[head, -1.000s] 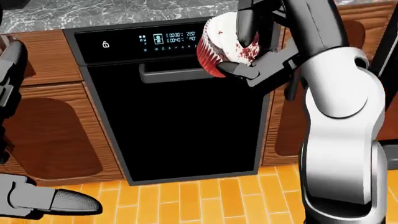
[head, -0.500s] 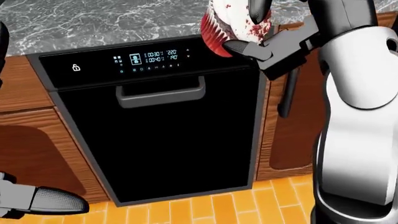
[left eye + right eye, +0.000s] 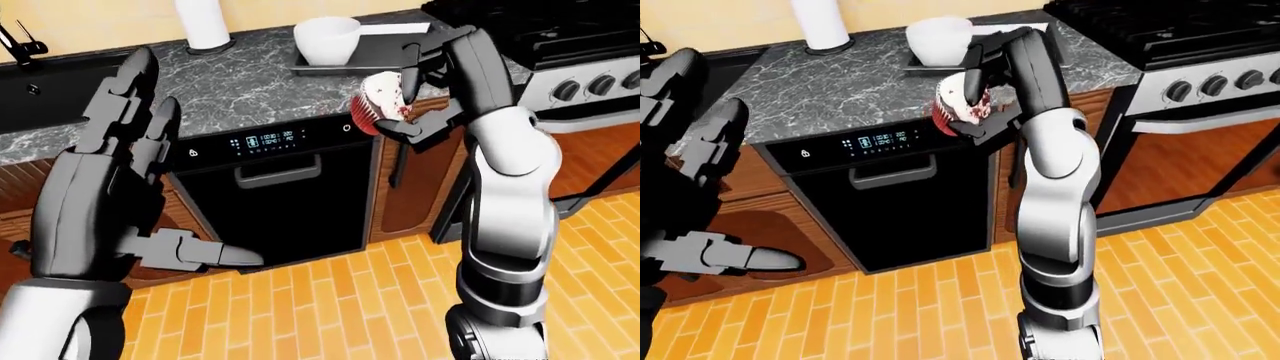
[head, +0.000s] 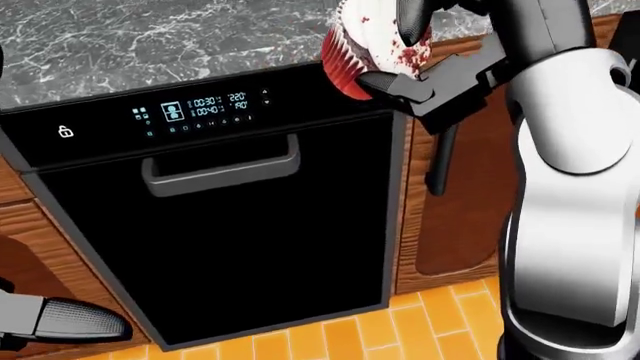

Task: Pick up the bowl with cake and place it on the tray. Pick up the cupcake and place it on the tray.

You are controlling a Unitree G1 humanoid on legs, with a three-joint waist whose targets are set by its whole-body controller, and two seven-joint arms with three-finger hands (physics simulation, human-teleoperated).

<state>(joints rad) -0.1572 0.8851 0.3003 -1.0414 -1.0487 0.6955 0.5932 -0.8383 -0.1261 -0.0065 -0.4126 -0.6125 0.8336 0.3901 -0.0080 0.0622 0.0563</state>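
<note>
A cupcake (image 4: 362, 46) with a red wrapper and white frosting flecked with red is in my right hand (image 4: 396, 54), whose fingers are shut round it. It hangs tilted at the counter's edge, above the dishwasher. In the left-eye view the cupcake (image 3: 376, 105) is just below a dark tray (image 3: 385, 49) on the counter. A white bowl (image 3: 327, 39) stands on the left part of that tray; what is inside it is hidden. My left hand (image 3: 170, 180) is raised at the left with fingers spread, holding nothing.
A black dishwasher (image 4: 220, 225) sits under the marble counter (image 3: 250, 82). A paper towel roll (image 3: 203, 22) and a sink (image 3: 40, 94) are at the upper left. A stove (image 3: 570, 52) stands at the right. Wood cabinets flank the dishwasher above the orange tile floor (image 3: 330, 300).
The head camera has moved: the dishwasher slid down and left in the picture and more counter shows. My right hand lifted the cupcake toward the counter's edge.
</note>
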